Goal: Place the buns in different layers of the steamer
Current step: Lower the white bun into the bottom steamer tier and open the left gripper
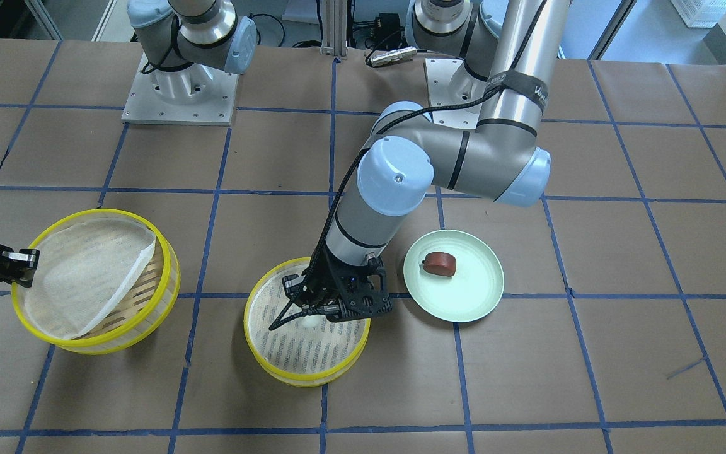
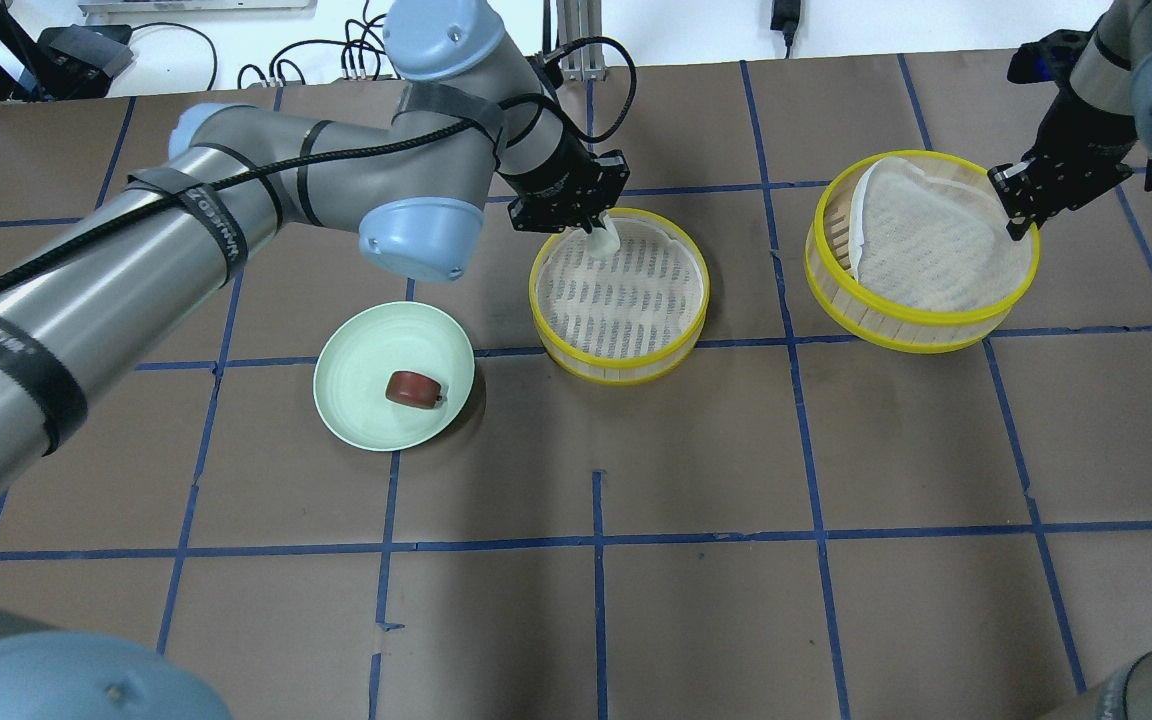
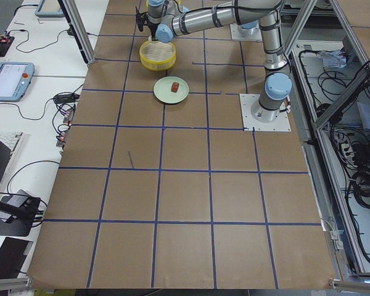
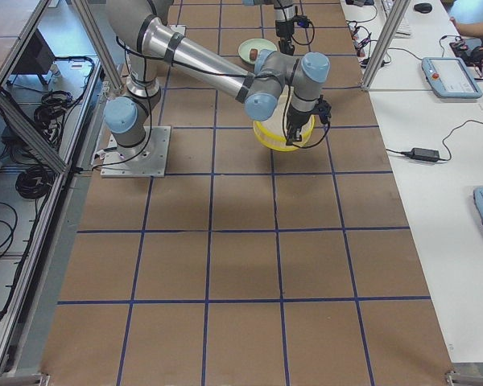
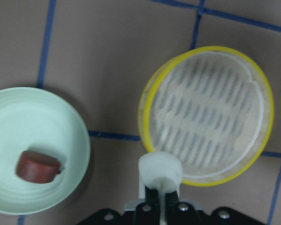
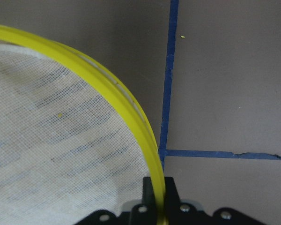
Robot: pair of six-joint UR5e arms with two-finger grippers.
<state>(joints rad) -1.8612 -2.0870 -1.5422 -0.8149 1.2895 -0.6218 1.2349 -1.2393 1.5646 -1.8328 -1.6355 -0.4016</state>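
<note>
The white bun [image 2: 604, 240] sits between the fingers of my left gripper [image 2: 600, 230], which is shut on it well above the middle steamer tier [image 2: 620, 364]. The left wrist view shows the bun [image 5: 160, 168] over that tier's near rim [image 5: 269, 108]. The reddish-brown bun [image 2: 412, 389] lies on the pale green plate [image 2: 366, 355]. My right gripper [image 2: 1020, 205] is shut on the yellow rim [image 6: 122, 101] of the second tier [image 2: 921, 320], which is tilted, with its mesh liner [image 2: 921, 245] folded over.
The plate [image 1: 464, 293] stands close beside the middle tier [image 1: 300, 376], on the robot's left of it. The second tier [image 1: 101, 213] is one grid square away on the robot's right. The table is brown with blue tape lines.
</note>
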